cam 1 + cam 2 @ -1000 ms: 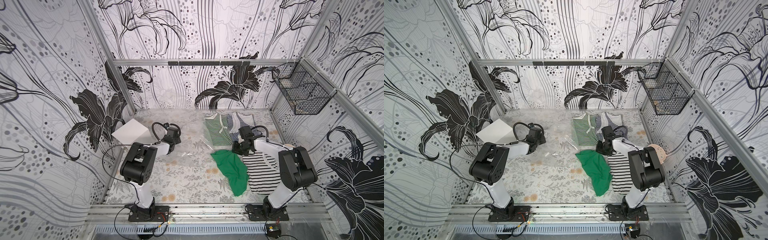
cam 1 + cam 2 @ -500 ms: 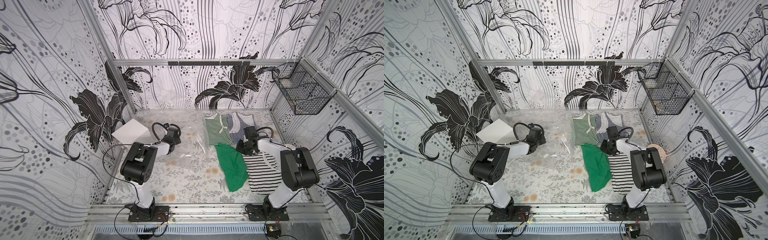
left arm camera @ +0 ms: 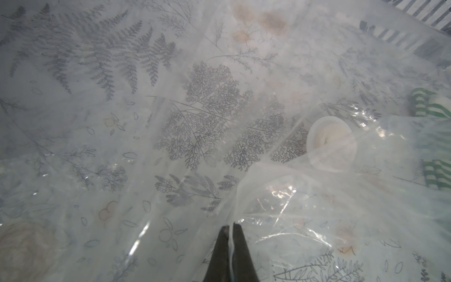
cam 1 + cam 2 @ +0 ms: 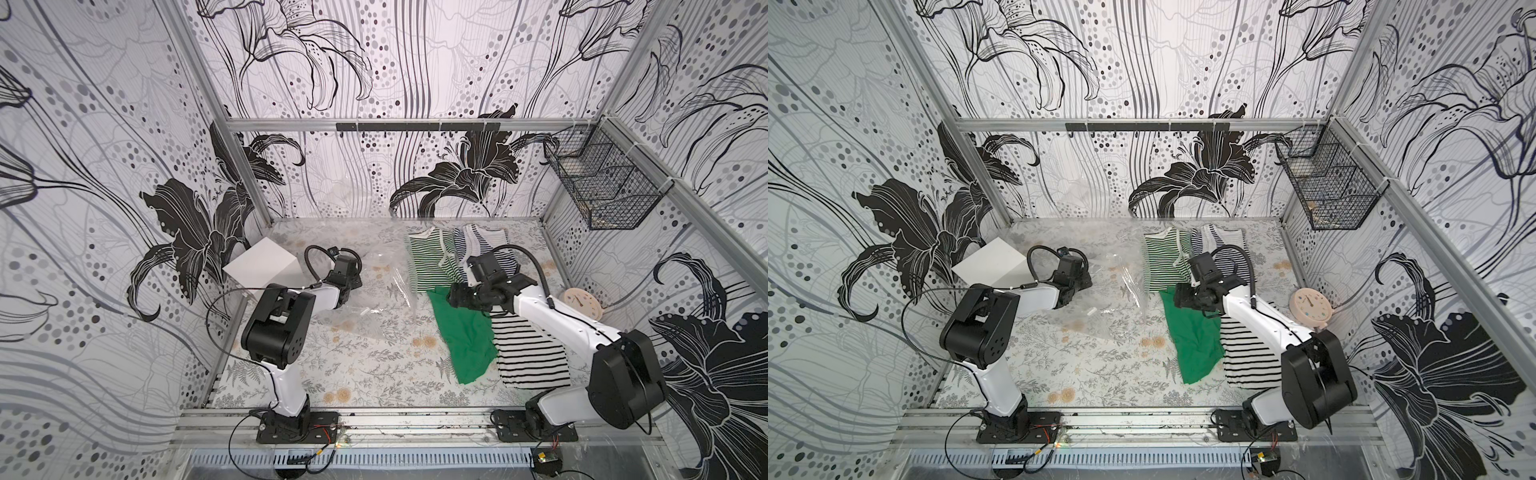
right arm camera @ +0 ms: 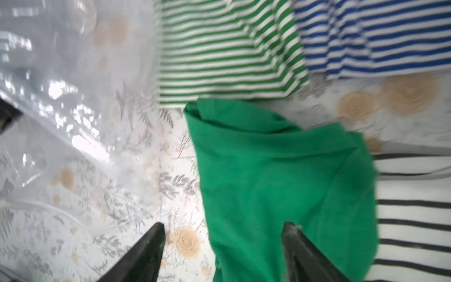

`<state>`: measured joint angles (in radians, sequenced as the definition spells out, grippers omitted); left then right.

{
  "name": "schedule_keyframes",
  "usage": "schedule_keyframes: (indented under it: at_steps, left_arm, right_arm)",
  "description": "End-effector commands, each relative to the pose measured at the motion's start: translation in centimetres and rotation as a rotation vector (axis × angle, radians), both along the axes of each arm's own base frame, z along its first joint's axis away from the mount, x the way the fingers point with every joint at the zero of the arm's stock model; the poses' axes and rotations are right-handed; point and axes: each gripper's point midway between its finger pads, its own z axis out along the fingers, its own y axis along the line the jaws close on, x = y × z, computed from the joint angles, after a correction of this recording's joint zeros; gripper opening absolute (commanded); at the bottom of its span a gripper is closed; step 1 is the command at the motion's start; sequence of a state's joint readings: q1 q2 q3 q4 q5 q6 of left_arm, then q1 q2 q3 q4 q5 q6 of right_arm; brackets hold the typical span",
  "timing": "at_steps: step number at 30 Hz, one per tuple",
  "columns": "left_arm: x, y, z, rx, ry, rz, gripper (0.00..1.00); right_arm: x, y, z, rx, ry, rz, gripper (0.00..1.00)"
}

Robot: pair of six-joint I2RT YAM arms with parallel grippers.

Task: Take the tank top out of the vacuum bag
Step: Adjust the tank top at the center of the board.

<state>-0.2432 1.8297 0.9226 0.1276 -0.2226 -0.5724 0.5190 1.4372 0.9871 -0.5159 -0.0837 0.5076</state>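
Observation:
The vacuum bag (image 4: pixel 374 299) is a clear crinkly sheet lying left of centre on the table in both top views. Its round white valve cap (image 3: pixel 330 144) shows in the left wrist view. My left gripper (image 3: pixel 230 225) is shut on a fold of the bag's film. A plain green tank top (image 4: pixel 465 336) lies flat on the table to the right of the bag, wholly outside it. My right gripper (image 5: pixel 224 224) hovers open over the tank top's far end (image 5: pixel 280 171), one finger over the cloth and one over bare table, holding nothing.
Green-striped (image 4: pixel 428 262) and blue-striped (image 4: pixel 486 241) tops lie at the back. A black-striped one (image 4: pixel 528 353) lies under my right arm. A white box (image 4: pixel 266 266) stands at the left wall, a pink clock (image 4: pixel 582 303) at the right wall, a wire basket (image 4: pixel 602 191) above it.
My right gripper drew the green tank top's far end toward the back and slightly to the right, away from the bag, then opened and let it go. The left gripper has stayed shut on the bag.

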Motion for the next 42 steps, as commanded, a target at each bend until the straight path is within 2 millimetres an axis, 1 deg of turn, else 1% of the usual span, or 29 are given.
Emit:
schedule_keyframes:
  at_steps: [1, 4, 6, 10, 15, 18, 20, 22, 23, 24, 26, 28, 30, 32, 33, 34, 37, 40, 42]
  left_arm:
    - [0.4, 0.0, 0.2, -0.006, -0.02, 0.001, 0.0]
    - [-0.1, 0.1, 0.1, -0.005, -0.016, 0.001, 0.0]
    - [-0.3, 0.2, 0.1, -0.004, -0.014, 0.002, 0.0]
    - [-0.3, 0.2, 0.2, 0.0, -0.015, -0.003, 0.0]
    - [-0.3, 0.0, 0.3, -0.002, -0.014, -0.012, 0.0]
    - [-0.4, 0.0, 0.3, -0.005, -0.014, -0.01, 0.0]
    - [-0.4, 0.0, 0.3, -0.005, -0.015, -0.011, 0.0]
    - [-0.4, 0.0, 0.3, -0.006, -0.014, -0.011, 0.0]
    - [-0.4, 0.0, 0.3, -0.007, -0.013, -0.012, 0.0]
    - [-0.4, -0.1, 0.3, -0.008, -0.013, -0.015, 0.0]
    - [-0.4, -0.1, 0.3, -0.009, -0.014, -0.017, 0.0]
    - [-0.5, -0.1, 0.2, -0.007, -0.012, -0.021, 0.0]
    - [-0.6, -0.1, 0.3, -0.005, -0.014, -0.019, 0.0]
    - [-0.7, 0.0, 0.3, -0.002, -0.016, -0.016, 0.0]
    - [-0.7, 0.0, 0.3, -0.002, -0.016, -0.016, 0.0]
    - [-0.7, 0.1, 0.3, -0.002, -0.015, -0.016, 0.0]
    - [-0.6, 0.0, 0.2, -0.01, -0.018, -0.014, 0.0]
    - [-0.6, 0.0, 0.1, -0.013, -0.016, -0.012, 0.0]
    - [-0.7, 0.0, 0.1, -0.011, -0.017, -0.011, 0.0]
  right_arm:
    - [-3.8, -1.2, -4.0, -0.083, 0.137, -0.045, 0.69]
    - [-5.6, -1.5, -5.9, -0.078, 0.186, -0.062, 0.62]
    - [-7.0, -1.5, -7.1, -0.088, 0.235, -0.044, 0.59]
    - [-9.0, -0.2, -8.2, -0.083, 0.274, 0.028, 0.58]
    - [-10.4, 2.6, -9.7, -0.075, 0.319, 0.105, 0.58]
    - [-10.9, 5.1, -10.3, -0.079, 0.331, 0.158, 0.59]
    - [-11.2, 7.3, -10.2, -0.084, 0.324, 0.219, 0.59]
    - [-11.5, 9.2, -10.1, -0.112, 0.318, 0.292, 0.61]
    - [-11.7, 9.8, -9.7, -0.141, 0.307, 0.328, 0.62]
    - [-11.6, 10.0, -9.3, -0.153, 0.295, 0.334, 0.62]
    - [-11.3, 9.8, -8.2, -0.139, 0.257, 0.322, 0.65]
    - [-11.0, 9.2, -6.3, -0.117, 0.191, 0.298, 0.71]
    - [-10.8, 8.2, -4.6, -0.099, 0.132, 0.263, 0.77]
    - [-10.9, 6.7, -3.6, -0.094, 0.098, 0.208, 0.8]
    - [-11.2, 5.8, -3.5, -0.097, 0.098, 0.177, 0.8]
    - [-11.7, 4.9, -3.6, -0.105, 0.108, 0.147, 0.78]
    - [-13.3, 2.2, -4.9, -0.139, 0.156, 0.082, 0.69]
    - [-15.0, 0.4, -6.1, -0.134, 0.198, 0.036, 0.59]
    - [-16.1, -0.7, -6.7, -0.13, 0.226, 0.01, 0.54]
